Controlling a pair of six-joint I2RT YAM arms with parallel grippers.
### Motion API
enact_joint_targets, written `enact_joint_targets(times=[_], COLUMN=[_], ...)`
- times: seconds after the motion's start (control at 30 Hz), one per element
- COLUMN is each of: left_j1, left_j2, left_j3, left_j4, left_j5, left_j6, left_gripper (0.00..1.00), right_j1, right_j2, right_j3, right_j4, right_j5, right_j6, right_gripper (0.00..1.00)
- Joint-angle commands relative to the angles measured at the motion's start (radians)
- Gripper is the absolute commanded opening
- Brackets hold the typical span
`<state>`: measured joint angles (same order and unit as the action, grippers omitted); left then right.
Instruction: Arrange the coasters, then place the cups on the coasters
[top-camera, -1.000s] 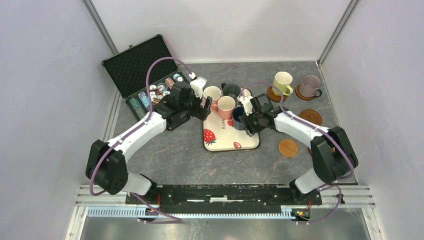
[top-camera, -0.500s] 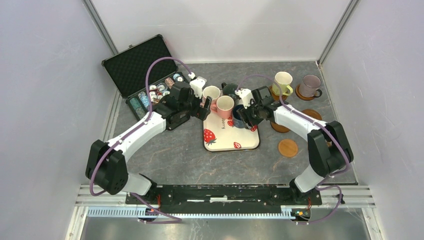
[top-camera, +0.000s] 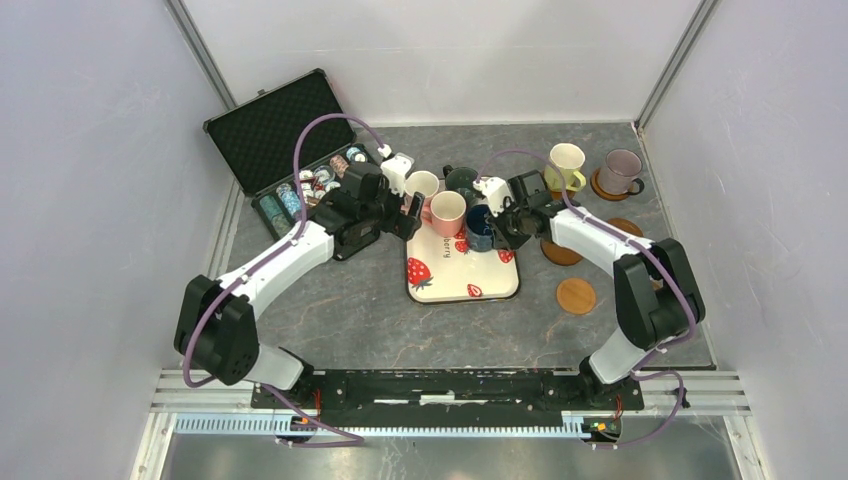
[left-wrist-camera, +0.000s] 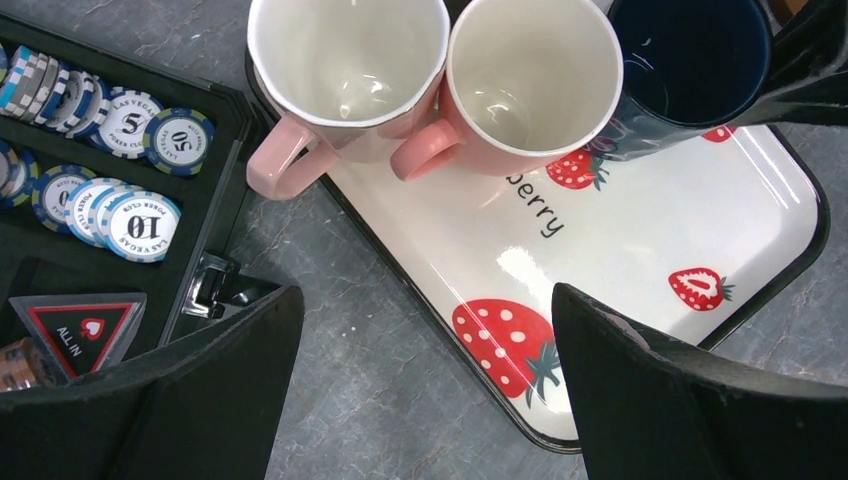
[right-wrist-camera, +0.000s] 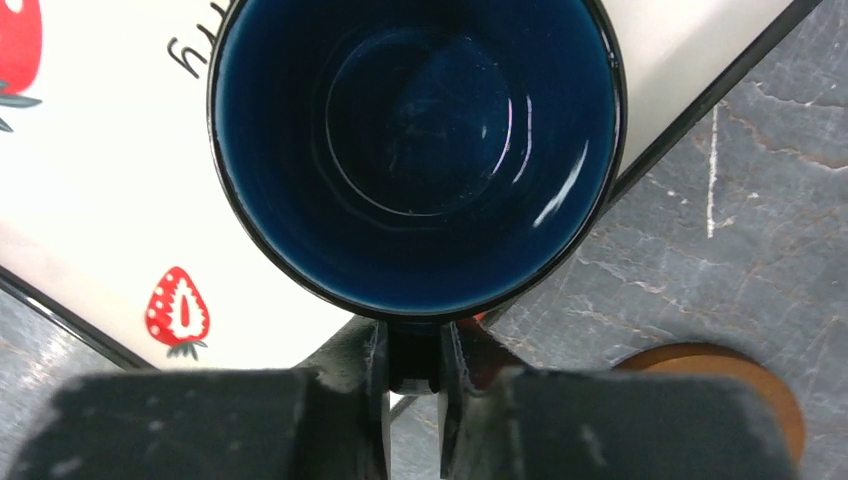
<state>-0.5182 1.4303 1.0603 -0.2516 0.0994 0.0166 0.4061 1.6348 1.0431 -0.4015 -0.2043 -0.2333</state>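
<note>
Walls (top-camera: 90, 200) close in the grey tabletop (top-camera: 340, 310) on the left, back and right, and an open chip case (top-camera: 285, 135) fills the far left corner. The broadest bare stretch lies between the strawberry tray (top-camera: 455, 280) and the arm bases. Right of the tray four bare coasters (top-camera: 575, 296) lie apart from one another; behind them the yellow-green mug (top-camera: 565, 163) and the lilac mug (top-camera: 620, 168) each stand on a coaster. The right hand (right-wrist-camera: 413, 350) is clamped on the handle of the navy mug (right-wrist-camera: 415, 150), which is upright at the tray's far right corner, over its black rim; whether its base rests on the tray cannot be told. The left hand (left-wrist-camera: 425, 300) hangs with fingers (left-wrist-camera: 200, 400) wide apart, holding nothing, above the tray's left rim, with two pink mugs (left-wrist-camera: 530, 80) crowded together just ahead of it and the navy mug close beside them.
</note>
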Motion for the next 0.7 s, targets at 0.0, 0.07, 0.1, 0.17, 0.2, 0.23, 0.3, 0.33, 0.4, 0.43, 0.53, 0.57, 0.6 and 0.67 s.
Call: enact_joint_targets(times=[0.0,0.07,0.1,0.17,0.2,0.23,0.3,0.33,0.4,0.43,0.53,0.57,0.6,0.67], left_j1=[0.006,0.006,0.006,0.005,0.006,0.005,0.006,0.006,0.006,0.006,0.005,0.006,0.006,0.006], left_j2=[0.016,0.022,0.025,0.029,0.031,0.034,0.039,0.045,0.060,0.067,0.081,0.084,0.089,0.101], left_j3=[0.049,0.052,0.053,0.056,0.056,0.059,0.067,0.075,0.104,0.116,0.141,0.145,0.150,0.165], left_j4=[0.039,0.043,0.045,0.049,0.051,0.052,0.049,0.042,0.014,0.005,-0.005,-0.004,-0.005,-0.019], left_j5=[0.033,0.046,0.053,0.066,0.072,0.076,0.082,0.086,0.101,0.109,0.138,0.153,0.163,0.184], left_j6=[-0.018,-0.018,-0.018,-0.018,-0.018,-0.018,0.015,0.023,0.040,0.044,0.056,0.061,0.064,0.060], left_gripper=[1.00,1.00,1.00,1.00,1.00,1.00,1.00,1.00,1.00,1.00,1.00,1.00,1.00,1.00], right_j1=[-0.051,-0.084,-0.099,-0.141,-0.166,-0.185,-0.239,-0.267,-0.344,-0.391,-0.516,-0.553,-0.601,-0.698], right_j2=[-0.052,-0.087,-0.112,-0.163,-0.184,-0.206,-0.227,-0.230,-0.230,-0.233,-0.232,-0.232,-0.227,-0.210], right_j3=[0.017,0.025,0.026,0.024,0.024,0.030,0.050,0.064,0.089,0.098,0.137,0.153,0.162,0.191], right_j4=[-0.031,-0.065,-0.079,-0.089,-0.093,-0.103,-0.148,-0.186,-0.279,-0.318,-0.449,-0.489,-0.518,-0.594], right_j5=[-0.077,-0.145,-0.179,-0.246,-0.266,-0.287,-0.343,-0.381,-0.443,-0.469,-0.477,-0.477,-0.477,-0.481], right_j6=[-0.082,-0.144,-0.172,-0.227,-0.254,-0.280,-0.353,-0.394,-0.487,-0.549,-0.716,-0.765,-0.798,-0.883], right_gripper=[0.00,0.00,0.00,0.00,0.00,0.00,0.00,0.00,0.00,0.00,0.00,0.00,0.00,0.00])
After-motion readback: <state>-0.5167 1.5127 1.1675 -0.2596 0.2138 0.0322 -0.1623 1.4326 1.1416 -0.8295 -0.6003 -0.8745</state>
